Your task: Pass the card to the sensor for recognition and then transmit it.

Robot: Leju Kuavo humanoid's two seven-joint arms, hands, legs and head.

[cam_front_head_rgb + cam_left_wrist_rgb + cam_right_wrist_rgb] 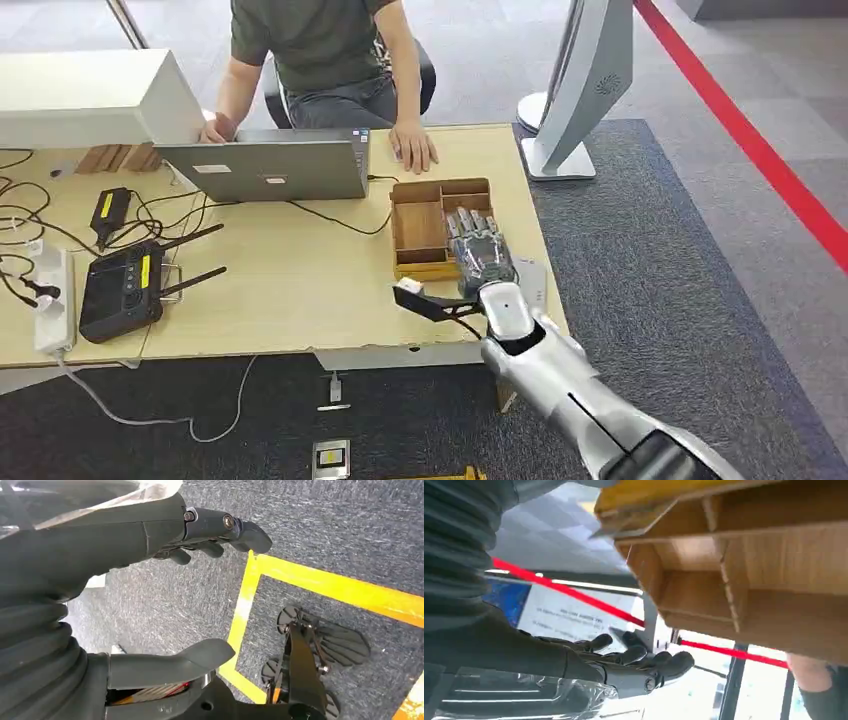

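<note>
Card I cannot make out; whether it is the pale flat thing on the table I can't tell, the one just right of the wooden tray point(420, 225), by my right hand point(482, 250), fingers spread and holding nothing, while my left hand point(150, 535) hangs empty.

The left hand point(165, 590) hangs above dark grey carpet point(345, 525), holding nothing: its thick grey thumb point(175, 662) and its darker fingers point(225, 530) stand well apart. Yellow tape point(320, 582) marks a corner on the carpet below the fingers, and a strip of it runs past the thumb.
</note>
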